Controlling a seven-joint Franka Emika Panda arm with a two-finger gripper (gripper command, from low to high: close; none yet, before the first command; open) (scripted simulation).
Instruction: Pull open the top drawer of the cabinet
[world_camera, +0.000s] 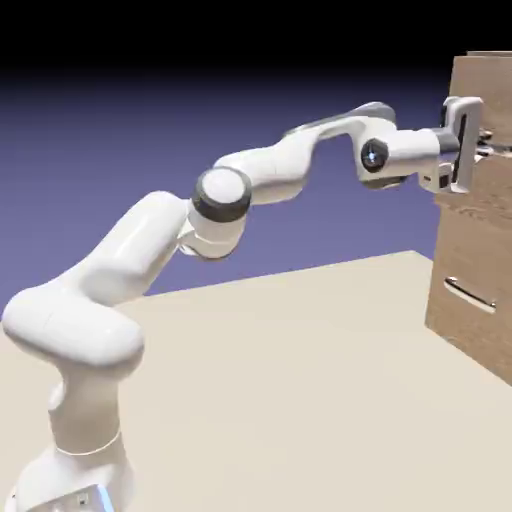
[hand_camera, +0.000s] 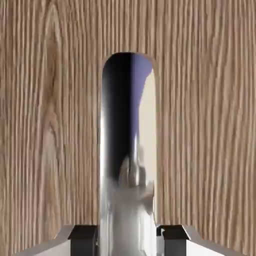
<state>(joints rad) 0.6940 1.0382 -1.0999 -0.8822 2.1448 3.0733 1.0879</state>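
1. The top drawer (hand_camera: 50, 125) fills the hand view with brown wood, and its shiny silver handle (hand_camera: 127, 150) runs from 6 o'clock up toward 12.
2. The gripper (hand_camera: 127, 240) is squeezed shut on that handle, one finger on each side.
3. The handle is the spot to hold. It looks hard and slippery, and the drawer probably feels heavy and slides straight out.
4. In the exterior view, the cabinet (world_camera: 470, 280) stands at 3 o'clock, with the lower handle (world_camera: 470, 295) beneath.
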